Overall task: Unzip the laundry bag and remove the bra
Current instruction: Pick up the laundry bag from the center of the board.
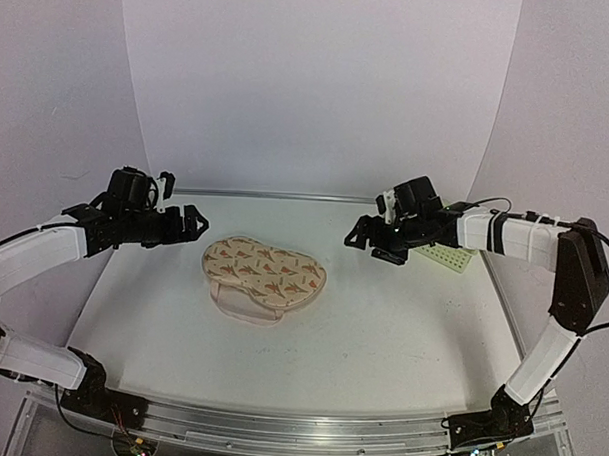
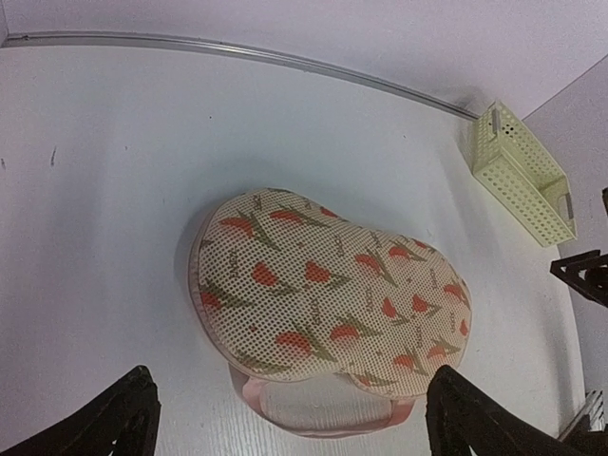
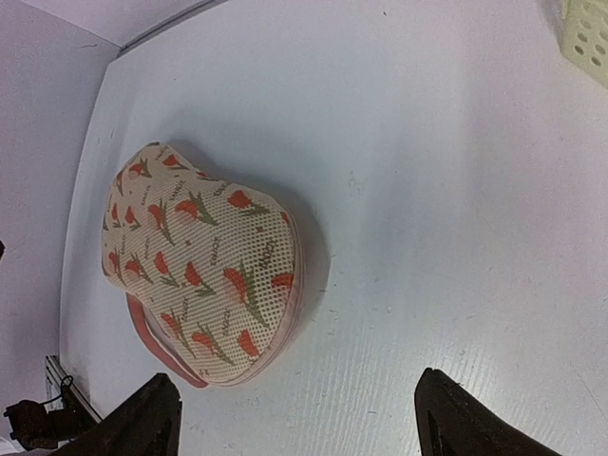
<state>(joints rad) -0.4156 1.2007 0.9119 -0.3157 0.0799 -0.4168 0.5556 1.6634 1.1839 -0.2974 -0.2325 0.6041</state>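
The laundry bag lies flat in the middle of the table, a beige peanut-shaped pouch with orange-red flower prints and a pink rim. It also shows in the left wrist view and the right wrist view. A pink flap sticks out from its near edge. The bra is hidden. My left gripper hangs open and empty above the table, left of the bag. My right gripper hangs open and empty to the right of the bag. Both are apart from it.
A pale-green plastic basket stands at the back right, behind my right arm; it also shows in the left wrist view. A metal rail runs along the table's far edge. White walls close in the back and sides.
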